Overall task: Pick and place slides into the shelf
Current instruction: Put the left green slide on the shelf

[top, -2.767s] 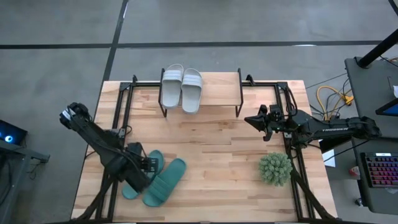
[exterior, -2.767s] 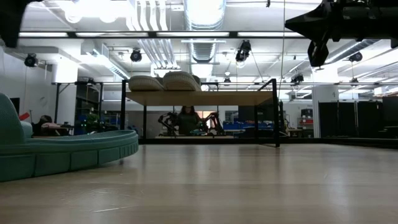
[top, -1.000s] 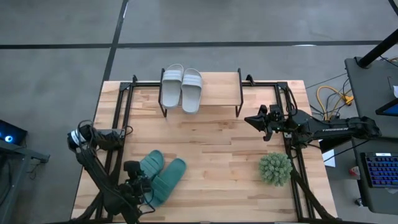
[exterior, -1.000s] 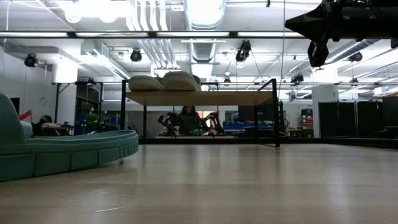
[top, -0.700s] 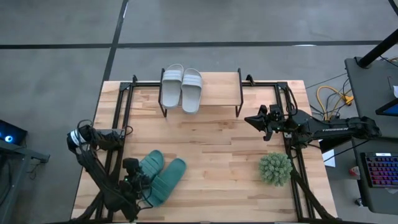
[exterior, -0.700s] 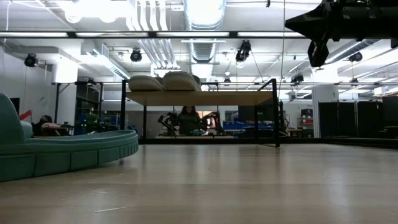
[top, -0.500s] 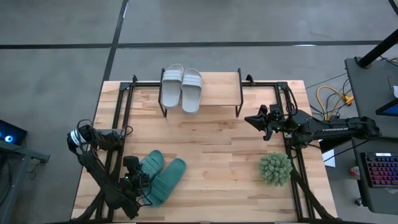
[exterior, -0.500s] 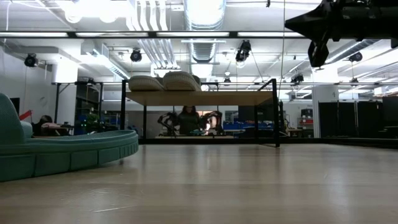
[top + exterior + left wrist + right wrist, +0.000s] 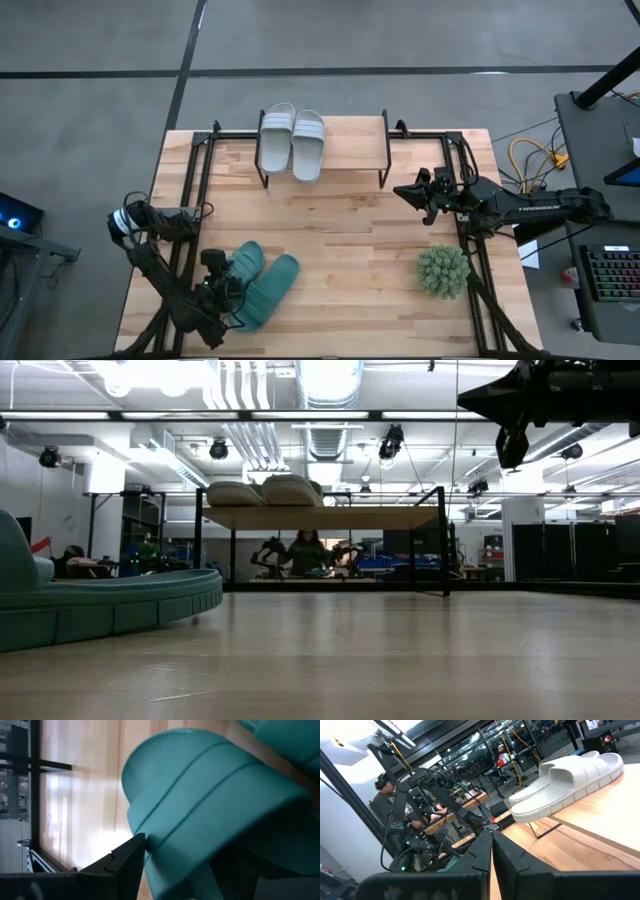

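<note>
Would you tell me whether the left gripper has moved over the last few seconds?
Yes. The left gripper has moved down beside the teal slides, now at their left edge.
</note>
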Motion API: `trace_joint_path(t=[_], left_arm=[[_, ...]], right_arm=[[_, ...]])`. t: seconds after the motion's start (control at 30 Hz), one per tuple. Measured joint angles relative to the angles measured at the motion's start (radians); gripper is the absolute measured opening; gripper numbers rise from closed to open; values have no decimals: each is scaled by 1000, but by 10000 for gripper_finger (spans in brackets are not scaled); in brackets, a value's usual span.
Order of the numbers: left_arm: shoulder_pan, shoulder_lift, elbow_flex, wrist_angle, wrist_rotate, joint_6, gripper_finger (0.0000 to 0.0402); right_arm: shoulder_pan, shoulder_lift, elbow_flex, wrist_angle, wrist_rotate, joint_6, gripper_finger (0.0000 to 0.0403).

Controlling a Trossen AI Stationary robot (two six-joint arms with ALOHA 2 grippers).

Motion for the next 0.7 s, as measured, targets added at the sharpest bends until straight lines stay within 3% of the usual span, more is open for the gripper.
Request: trace_joint_path(t=[0.57,0.7], left_arm=[[21,0,-3,7,-18,11,193],[21,-3,3,8,-18,56,168]], right_arm=[[0,0,0,0,-2,0,8],[0,0,0,0,-2,0,9]])
